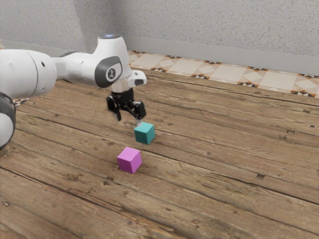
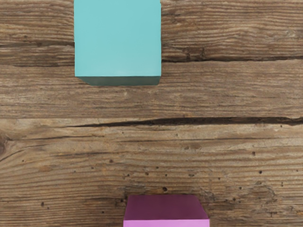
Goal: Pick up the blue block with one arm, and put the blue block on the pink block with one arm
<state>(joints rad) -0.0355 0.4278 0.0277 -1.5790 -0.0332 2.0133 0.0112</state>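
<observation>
The small blue-green cubic block [image 1: 144, 133] [image 2: 117, 40] is seen resting flat on the bench [image 1: 224, 164] [image 2: 227, 142] of worn wooden planks. It sits near the similar-sized pink cubic block [image 1: 129, 160] [image 2: 165, 213], with a clear strip of bare wood between them, so the two are not touching.

In the exterior view the black jaws are spread and empty. They are held just above the blue-green block and toward the exterior view's left of it, with one fingertip close over its top edge. Nothing is pinched.

The block is judged to be rigid, light and not fragile. Its faces look smooth and matte, so some slip is possible under a weak squeeze. A hold is best taken on two opposite vertical faces, around mid-height and centred, with the jaws squared to those faces so that the block is not twisted on closing. The flat underside should seat steadily on the pink block's level top, provided the two are well centred.
</observation>
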